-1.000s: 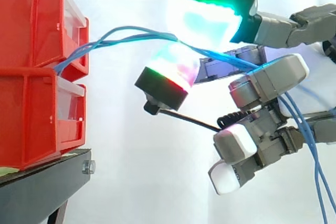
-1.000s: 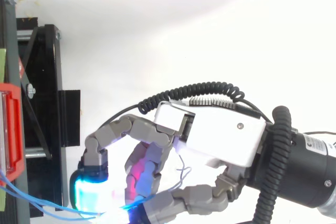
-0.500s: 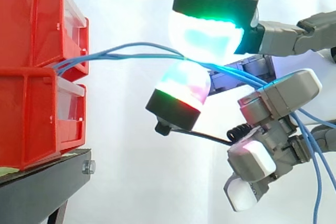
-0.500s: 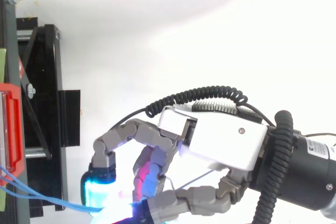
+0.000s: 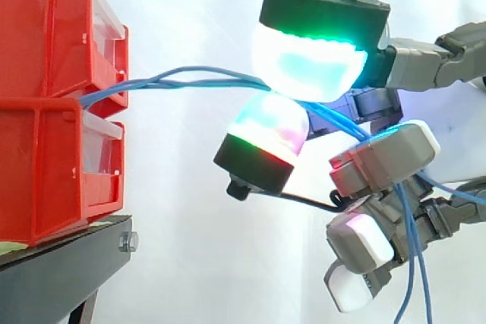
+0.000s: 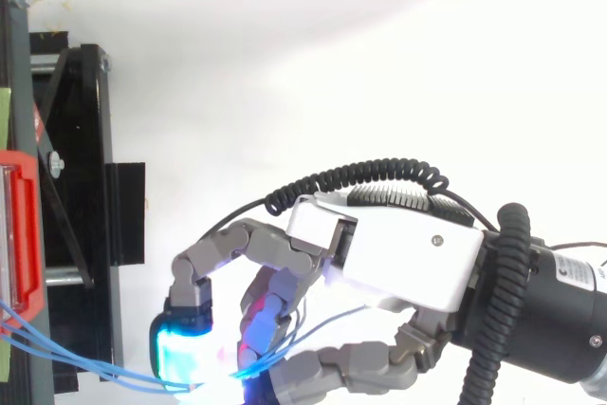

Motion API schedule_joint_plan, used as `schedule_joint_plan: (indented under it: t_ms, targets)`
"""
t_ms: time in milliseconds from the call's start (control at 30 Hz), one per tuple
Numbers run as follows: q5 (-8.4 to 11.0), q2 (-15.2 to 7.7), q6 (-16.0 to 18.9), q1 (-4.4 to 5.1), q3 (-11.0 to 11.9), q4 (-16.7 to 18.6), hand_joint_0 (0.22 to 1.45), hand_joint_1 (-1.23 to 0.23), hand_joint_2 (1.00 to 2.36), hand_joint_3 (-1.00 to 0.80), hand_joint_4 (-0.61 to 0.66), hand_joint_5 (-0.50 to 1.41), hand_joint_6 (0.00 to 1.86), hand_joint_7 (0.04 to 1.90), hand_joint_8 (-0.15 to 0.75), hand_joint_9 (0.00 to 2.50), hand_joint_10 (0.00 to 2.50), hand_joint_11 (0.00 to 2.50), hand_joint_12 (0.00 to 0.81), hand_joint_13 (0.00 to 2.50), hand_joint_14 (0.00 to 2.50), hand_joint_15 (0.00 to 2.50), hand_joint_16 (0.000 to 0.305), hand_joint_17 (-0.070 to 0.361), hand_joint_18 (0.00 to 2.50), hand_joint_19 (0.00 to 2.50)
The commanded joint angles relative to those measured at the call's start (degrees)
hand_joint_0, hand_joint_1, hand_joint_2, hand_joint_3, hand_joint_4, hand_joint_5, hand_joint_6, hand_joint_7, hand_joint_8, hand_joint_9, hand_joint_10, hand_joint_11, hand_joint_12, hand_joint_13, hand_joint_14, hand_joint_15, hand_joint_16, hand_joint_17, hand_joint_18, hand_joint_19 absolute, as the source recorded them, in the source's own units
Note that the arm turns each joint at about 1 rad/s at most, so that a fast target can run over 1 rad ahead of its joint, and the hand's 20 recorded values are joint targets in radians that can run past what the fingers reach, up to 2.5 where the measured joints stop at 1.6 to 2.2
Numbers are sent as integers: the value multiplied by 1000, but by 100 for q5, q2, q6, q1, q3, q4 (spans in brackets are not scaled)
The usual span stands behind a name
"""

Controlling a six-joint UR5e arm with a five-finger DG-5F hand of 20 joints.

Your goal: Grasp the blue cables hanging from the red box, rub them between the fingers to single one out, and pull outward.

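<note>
The hand (image 5: pixel 383 158) reaches in from 3 o'clock in the side view and is clamped on the blue cables (image 5: pixel 190 79), pinching them between 2 glowing pads (image 5: pixel 307 62), one above and one below, while its other fingers curl underneath at 4 o'clock. The cables leave the gap between the 2 stacked red bins (image 5: pixel 53 104) at 9 o'clock, cross open white curtain (image 5: pixel 190 248) almost level to the pinch, then drop past the curled fingers toward 5 o'clock. Bare curtain lies between the bin fronts and the pads, and under the cable span down to the black stand (image 5: pixel 61 271) at 7 o'clock; the upper pad's housing sits near the top edge. In the top view the hand (image 6: pixel 398 258) lies at 5 o'clock with its lit tips close to the bottom edge, only a short gap from the stand (image 6: pixel 76 139) at 9 o'clock. Compared with 1 s ago the pinch has shifted toward 3 o'clock, away from the bins, the cables run flatter, and their hanging ends now cross in front of the curled fingers
</note>
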Motion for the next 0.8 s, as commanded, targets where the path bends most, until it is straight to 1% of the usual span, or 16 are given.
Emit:
schedule_joint_plan:
  t_ms: [0, 133, 333, 400, 467, 567, 600, 633, 767]
  targets:
    - [-4, 1, 0, 3, 3, 0, 761, -866, 1001, -489, -199, -147, 942, 1053, 232, 1349, 20, 1280, 305, 1083, 30, 728, 36, 80, 771, 481]
    - [-4, 1, 0, 3, -5, 0, 756, -869, 1000, -500, -235, -137, 939, 1066, 227, 1359, 22, 1239, 300, 1073, 29, 722, 35, 78, 767, 478]
    - [-4, 1, 0, 3, -5, 8, 719, -895, 1000, -500, -191, -98, 927, 1055, 228, 1369, 22, 1189, 299, 1065, 29, 717, 34, 75, 765, 498]
    - [-4, -8, 0, 3, 3, 8, 714, -900, 1000, -500, -197, -91, 926, 1035, 224, 1373, 24, 1151, 297, 1067, 29, 706, 33, 74, 775, 502]
    - [-4, 1, 0, 3, 3, 8, 713, -903, 1000, -500, -208, -79, 916, 1068, 220, 1374, 24, 1125, 294, 1066, 27, 710, 32, 73, 778, 506]
    - [-4, 1, 0, 11, 3, 8, 686, -910, 1000, -500, -216, -67, 905, 1063, 210, 1378, 24, 1084, 295, 1064, 28, 695, 31, 71, 781, 523]
    - [-4, -8, 0, 3, -5, 8, 678, -911, 1000, -500, -236, -62, 901, 1050, 213, 1374, 25, 1066, 299, 1061, 28, 694, 31, 71, 782, 523]
    - [-4, 1, 0, 3, 3, 8, 670, -918, 1000, -500, -258, -59, 899, 1030, 202, 1349, 27, 1005, 299, 1031, 28, 676, 31, 70, 783, 520]
    - [-4, 1, 0, 3, 3, 8, 676, -944, 1000, -500, -306, -55, 893, 1046, 191, 1290, 25, 949, 293, 856, 23, 582, 32, 71, 726, 488]
